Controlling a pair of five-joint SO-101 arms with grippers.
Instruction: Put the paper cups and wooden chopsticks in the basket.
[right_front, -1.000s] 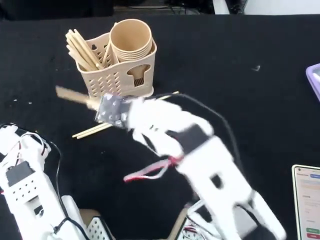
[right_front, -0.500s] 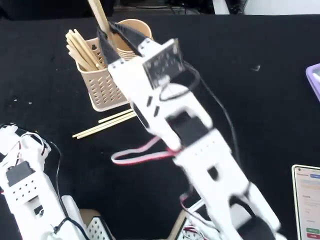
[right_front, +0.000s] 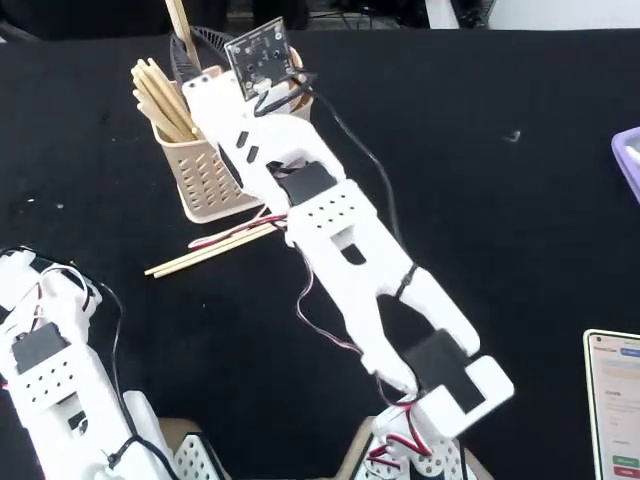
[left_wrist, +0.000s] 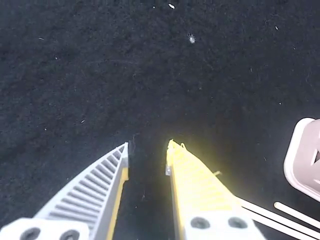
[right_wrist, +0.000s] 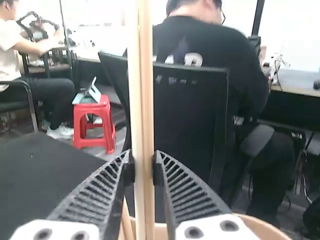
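The basket stands on the black counter. The right arm stretches across the counter to it. The right gripper sits just above the basket's top edge. Its fingers are pinching a pair of wooden chopsticks, which stand upright over the basket; their lower ends cannot be seen. Directly beneath that gripper lies the tan rim of the paper cups, nested in one compartment of the basket and largely covered by the arm in the high view. The neighbouring compartment holds a bundle of chopsticks that lean outward over the basket's wall. More loose chopsticks lie flat on the counter just beside the basket's base, on the side nearer the arms, partly under the right arm.

The left gripper hangs low over bare counter near the basket, one corner of which shows beyond it. Its fingers are spread a little, with nothing between them. A phone and a purple object lie well apart from the basket at the counter's edge.
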